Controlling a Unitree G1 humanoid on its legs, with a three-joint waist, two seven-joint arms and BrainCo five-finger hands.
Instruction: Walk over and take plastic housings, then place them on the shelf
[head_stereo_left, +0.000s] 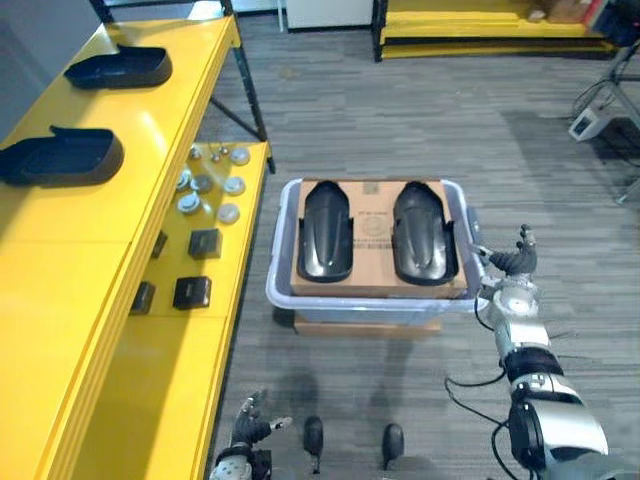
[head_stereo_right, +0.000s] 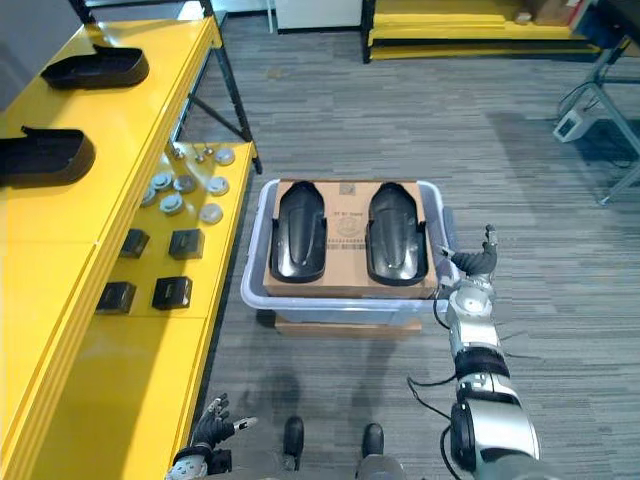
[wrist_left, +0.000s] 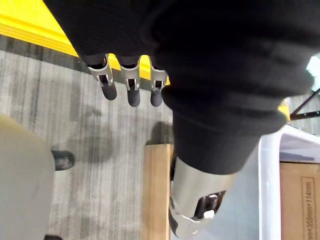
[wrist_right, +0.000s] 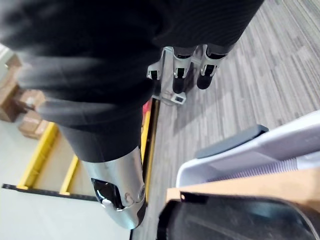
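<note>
Near the middle of the head views, pale plastic bin (head_stereo_left: 283, 283) on grey carpet (head_stereo_left: 400, 120), raised on a wooden board (head_stereo_left: 365, 326) showing under its near edge. Inside the bin, on a cardboard sheet (head_stereo_left: 375, 225), two black plastic housings lying lengthwise, side by side and apart: left housing (head_stereo_left: 326, 232) and right housing (head_stereo_left: 424, 232), both hollow side up. To the left of the bin, yellow shelf (head_stereo_left: 90, 230), its lower level just beside the bin's left rim. On that lower level, round metal parts (head_stereo_left: 205, 185) and small black boxes (head_stereo_left: 192, 291). On the upper level, farther left of the bin, two more housings well apart: near shelf housing (head_stereo_left: 62, 157) and far shelf housing (head_stereo_left: 120, 67). Right hand (head_stereo_left: 514, 262) just beside the bin's right rim, fingers straight and relaxed, thumb turned toward the rim, nothing held; contact with the rim not determinable. Left hand (head_stereo_left: 246, 428) nearer than the bin's front-left corner and apart from it, fingers loosely spread, empty.
</note>
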